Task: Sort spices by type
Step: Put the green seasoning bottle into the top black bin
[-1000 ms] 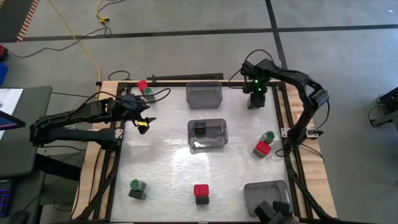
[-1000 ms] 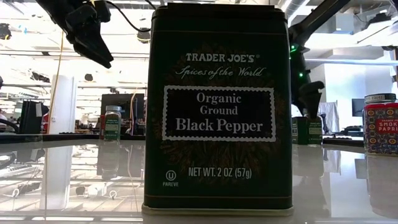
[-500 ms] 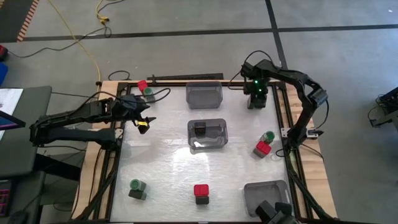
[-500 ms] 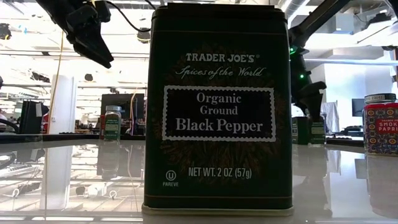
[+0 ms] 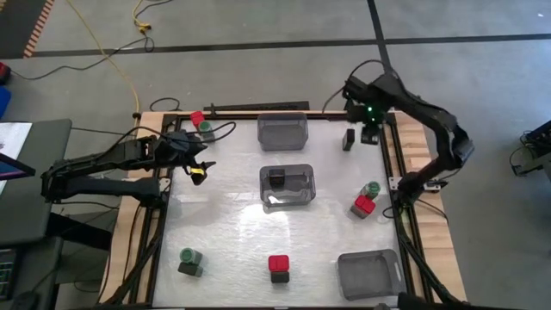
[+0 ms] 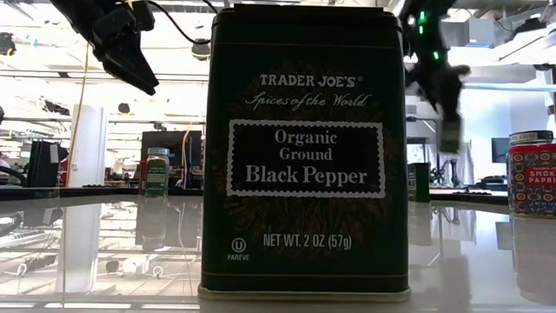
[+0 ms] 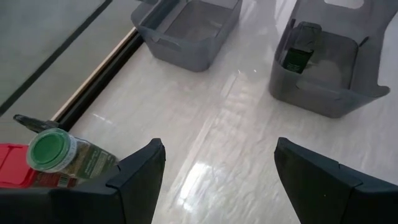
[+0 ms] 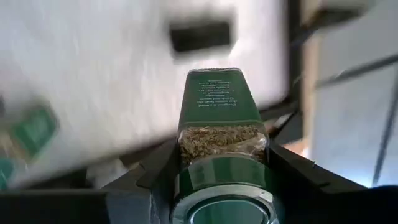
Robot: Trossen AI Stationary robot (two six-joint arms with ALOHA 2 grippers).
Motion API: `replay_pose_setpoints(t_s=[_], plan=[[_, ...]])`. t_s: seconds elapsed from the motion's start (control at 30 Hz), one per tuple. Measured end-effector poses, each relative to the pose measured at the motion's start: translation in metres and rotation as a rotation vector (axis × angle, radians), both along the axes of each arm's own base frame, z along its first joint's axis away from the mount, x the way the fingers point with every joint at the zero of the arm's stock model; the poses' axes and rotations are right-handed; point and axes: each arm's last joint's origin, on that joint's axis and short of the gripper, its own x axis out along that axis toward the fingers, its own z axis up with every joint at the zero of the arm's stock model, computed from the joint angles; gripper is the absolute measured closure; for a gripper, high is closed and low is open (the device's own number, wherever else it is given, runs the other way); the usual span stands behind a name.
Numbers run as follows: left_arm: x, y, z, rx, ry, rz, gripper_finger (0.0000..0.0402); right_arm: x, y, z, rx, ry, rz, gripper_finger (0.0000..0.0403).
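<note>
My right gripper is shut on a green-capped spice jar and holds it above the table's far right corner; it also shows in the low view. A black tin stands on the table just left of it. My left gripper is open and empty above the table's left side. A green-capped jar and a red-capped jar stand at the far left. Another black tin stands in the middle bin. My right gripper pinches the jar's upper body just under the green cap between its two fingers, one on each side. The fingers come from above, pointing down, along the jar. The jar hangs below them, clear of the table.
Grey bins stand at the far middle and near right. Jars stand at near left, near centre and right. A black pepper tin stands close before the low camera.
My right gripper has risen and gone toward the table's far right corner with the green-capped jar, which is now lifted clear of the table. The black tin beside it has stayed where it was.
</note>
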Motion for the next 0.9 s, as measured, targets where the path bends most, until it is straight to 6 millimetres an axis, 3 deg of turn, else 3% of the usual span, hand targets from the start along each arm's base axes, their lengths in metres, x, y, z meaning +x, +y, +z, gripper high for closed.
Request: replay_pose_setpoints(t_s=[0.27,0.47,0.63,0.77,0.9], plan=[[0.002,0.0,0.002,0.016,-0.023,-0.006,0.0111,0.052,0.011,0.079,-0.218,-0.265,0.109,0.0182],[0.005,-0.002,0.005,0.033,-0.055,-0.047,0.0111,0.103,0.006,0.107,-0.277,-0.424,0.21,0.0182],[0.008,-0.008,0.007,0.019,-0.079,-0.11,0.0111,0.146,-0.012,0.092,-0.233,-0.461,0.267,0.0182],[0.01,-0.014,0.006,-0.005,-0.099,-0.125,0.0111,0.173,-0.026,0.057,-0.174,-0.428,0.306,0.0182],[0.013,-0.019,-0.014,-0.02,-0.17,-0.121,0.0111,0.191,-0.038,0.023,-0.112,-0.359,0.311,0.0182]])
